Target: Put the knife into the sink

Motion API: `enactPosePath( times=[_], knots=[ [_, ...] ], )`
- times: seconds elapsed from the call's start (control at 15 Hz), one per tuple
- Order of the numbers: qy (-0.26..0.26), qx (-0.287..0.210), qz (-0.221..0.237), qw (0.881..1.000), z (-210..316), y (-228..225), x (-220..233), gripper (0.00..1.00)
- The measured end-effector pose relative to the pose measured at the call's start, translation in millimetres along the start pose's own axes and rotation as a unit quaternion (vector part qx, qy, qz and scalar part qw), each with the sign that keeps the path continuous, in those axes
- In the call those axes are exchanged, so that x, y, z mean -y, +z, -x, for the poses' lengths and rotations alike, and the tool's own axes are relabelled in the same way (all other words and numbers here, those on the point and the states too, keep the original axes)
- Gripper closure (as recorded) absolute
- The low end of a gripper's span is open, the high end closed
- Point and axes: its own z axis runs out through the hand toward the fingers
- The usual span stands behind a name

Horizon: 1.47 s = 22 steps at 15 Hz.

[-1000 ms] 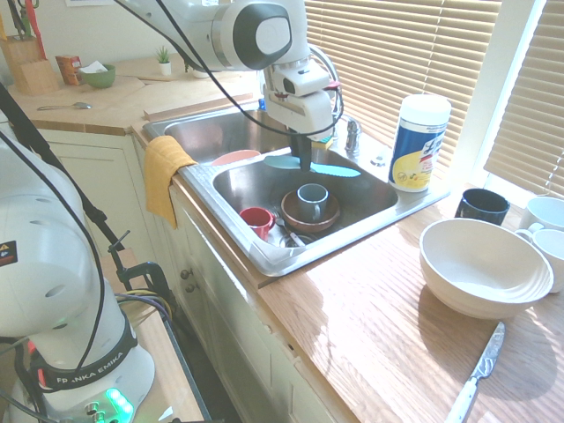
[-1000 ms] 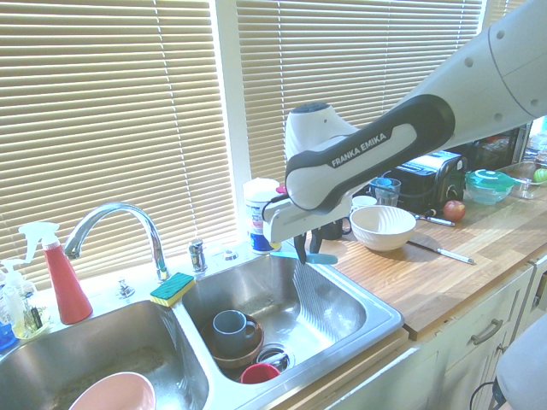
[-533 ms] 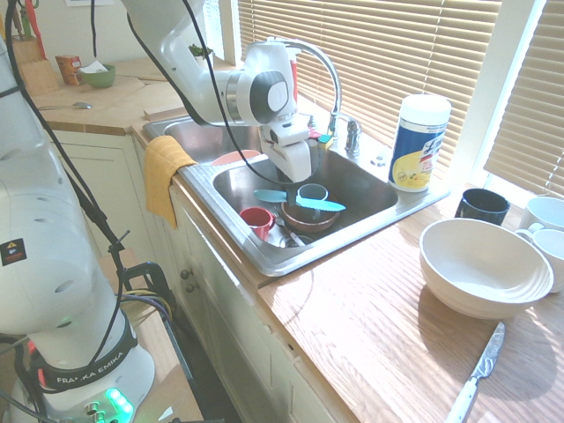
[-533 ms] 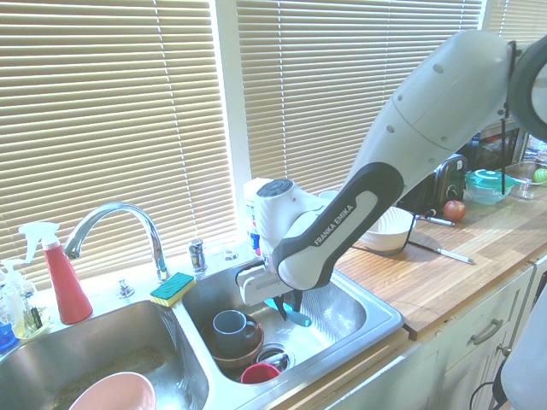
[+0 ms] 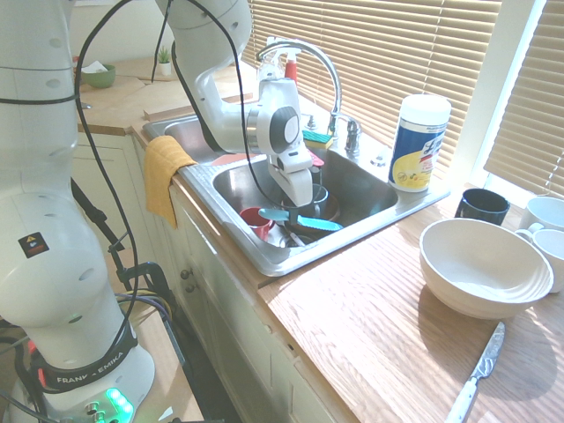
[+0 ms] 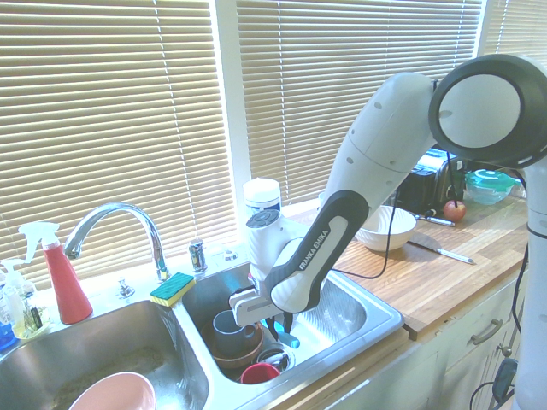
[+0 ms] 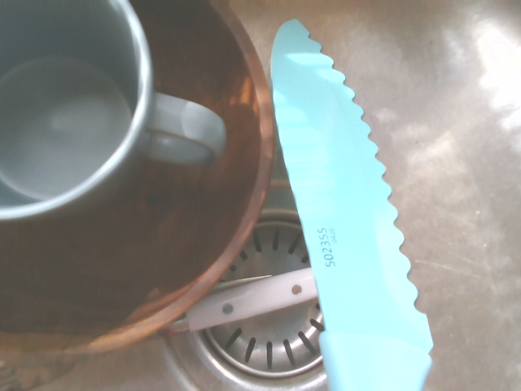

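Okay, I have the light turquoise-blue plastic knife (image 5: 326,225) clamped in the gripper (image 5: 293,214), fingers together on it. Knife is within the stainless steel double-basin sink (image 6: 208,367), in the basin beside the large canister with a blue-and-yellow label (image 5: 418,145). I can't tell whether it touches anything below.

Wrist view gives me the serrated blade edge and printed digits on the flat. Below it I see the round slotted metal drain strainer (image 7: 270,354) and a white riveted handle (image 7: 252,303) lying partly over that.

Same basin: blue-gray ceramic mug (image 6: 229,333) in the round brown bowl (image 7: 195,244), plus the red cup (image 6: 260,373) near the bowl. Other basin holds the pink bowl (image 6: 115,396). Green-and-yellow sponge (image 6: 173,289) sits on the rim by the curved chrome faucet (image 6: 120,207).

Yellow cloth towel (image 5: 167,172) hangs over the front edge. On the wooden counter I've got the cream ribbed bowl (image 5: 480,264), dark mug (image 5: 482,207) beside it, and the silvery metal knife with patterned handle (image 5: 480,370).
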Motion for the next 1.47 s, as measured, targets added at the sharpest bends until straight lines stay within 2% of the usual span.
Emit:
enactPosePath(
  times=[0.4,0.47,0.73,1.13,1.47],
  knots=[
    [-0.007,0.018,0.005,1.0,-10.5,27.9,-4.2,1.0],
    [-0.007,0.023,0.007,1.0,-13.0,33.3,-5.9,0.0],
    [-0.01,0.044,0.011,0.999,-17.4,46.2,-9.7,0.0],
    [-0.012,0.044,0.021,0.999,-28.3,56.9,-16.3,0.0],
    [-0.011,0.037,0.007,0.999,-28.9,38.9,-7.9,0.0]
  ],
)
